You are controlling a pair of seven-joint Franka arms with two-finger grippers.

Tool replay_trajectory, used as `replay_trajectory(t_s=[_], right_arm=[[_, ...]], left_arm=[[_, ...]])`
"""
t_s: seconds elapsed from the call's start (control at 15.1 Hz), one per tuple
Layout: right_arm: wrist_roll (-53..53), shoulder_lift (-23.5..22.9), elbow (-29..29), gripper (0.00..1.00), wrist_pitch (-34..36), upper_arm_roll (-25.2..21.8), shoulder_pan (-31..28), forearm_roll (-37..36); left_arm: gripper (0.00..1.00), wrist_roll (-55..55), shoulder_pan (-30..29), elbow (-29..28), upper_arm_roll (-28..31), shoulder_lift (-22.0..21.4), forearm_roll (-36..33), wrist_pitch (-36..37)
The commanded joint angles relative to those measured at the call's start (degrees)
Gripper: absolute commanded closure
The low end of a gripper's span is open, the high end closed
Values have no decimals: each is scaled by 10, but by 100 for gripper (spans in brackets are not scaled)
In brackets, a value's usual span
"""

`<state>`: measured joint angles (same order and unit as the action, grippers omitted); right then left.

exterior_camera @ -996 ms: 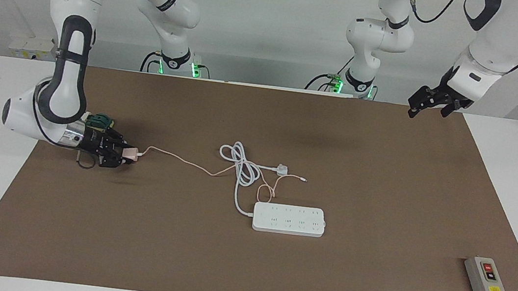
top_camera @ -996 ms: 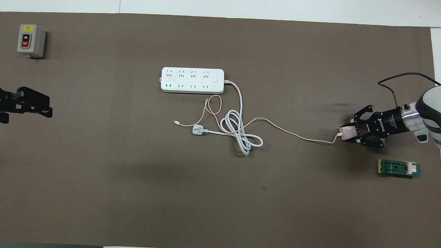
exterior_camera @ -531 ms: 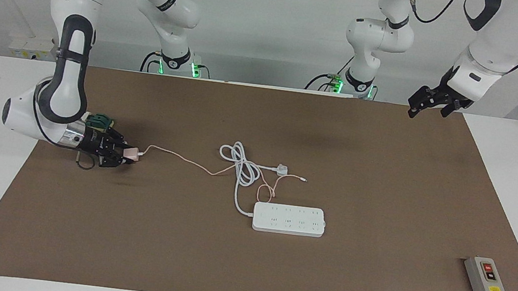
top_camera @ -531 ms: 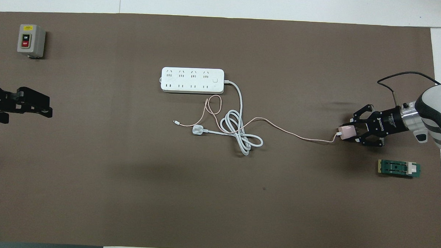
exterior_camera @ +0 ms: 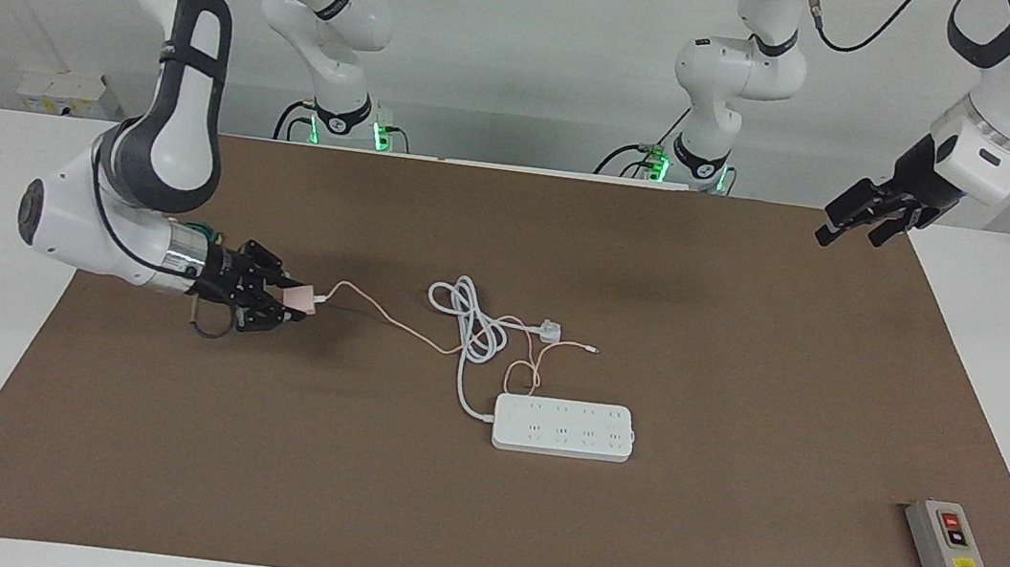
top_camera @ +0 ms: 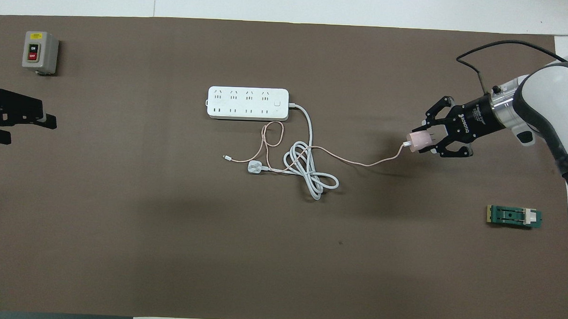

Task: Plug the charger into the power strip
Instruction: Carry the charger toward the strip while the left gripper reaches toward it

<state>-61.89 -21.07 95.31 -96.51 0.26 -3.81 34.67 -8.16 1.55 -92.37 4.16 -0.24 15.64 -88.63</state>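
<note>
The charger (exterior_camera: 303, 299) (top_camera: 419, 140), a small pale pink cube, is held well above the brown mat with my right gripper (exterior_camera: 296, 301) (top_camera: 428, 141) shut on it. Its thin pink cable (exterior_camera: 385, 315) (top_camera: 359, 162) trails over the mat toward the table's middle. The power strip (exterior_camera: 564, 428) (top_camera: 247, 103), a long white block with two rows of sockets, lies flat at the middle, sockets up. Its thick white cord (exterior_camera: 471, 327) (top_camera: 307, 169) is coiled nearer to the robots. My left gripper (exterior_camera: 859, 221) (top_camera: 30, 129) hangs open and waits above the mat's edge at the left arm's end.
The white plug (exterior_camera: 549, 331) (top_camera: 255, 167) ending the thick cord lies beside the coil. A grey box with red and black buttons (exterior_camera: 946, 540) (top_camera: 39, 52) sits at the left arm's end, farther from the robots. A small green part (top_camera: 514, 216) lies near the right arm.
My right gripper has lifted the charger off the mat and carried it toward the table's middle, dragging the pink cable. The left gripper has drifted slightly outward.
</note>
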Motion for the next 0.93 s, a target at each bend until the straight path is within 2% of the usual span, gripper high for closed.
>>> replay_trajectory(t_s=[0.0,0.13,0.33,0.66,0.86], right_arm=[[-77,32,-21,100,2,3,56,7],[-143,32,-56,100,0,4,97,19],[-233,30,-87,100,-45,4,169,33],[-335,26,-90,100,-160,4,275,33],[-372,24,-86,100,-208,4,302,58]], left_arm=[[0,35,-41,-8,-4,37,144,0],[0,49,-59,-39,-4,45,238,-3],[0,213,-73,-97,-4,60,340,-14],[0,335,-74,-159,-4,94,511,-7],[0,404,-62,-182,-12,131,605,17]])
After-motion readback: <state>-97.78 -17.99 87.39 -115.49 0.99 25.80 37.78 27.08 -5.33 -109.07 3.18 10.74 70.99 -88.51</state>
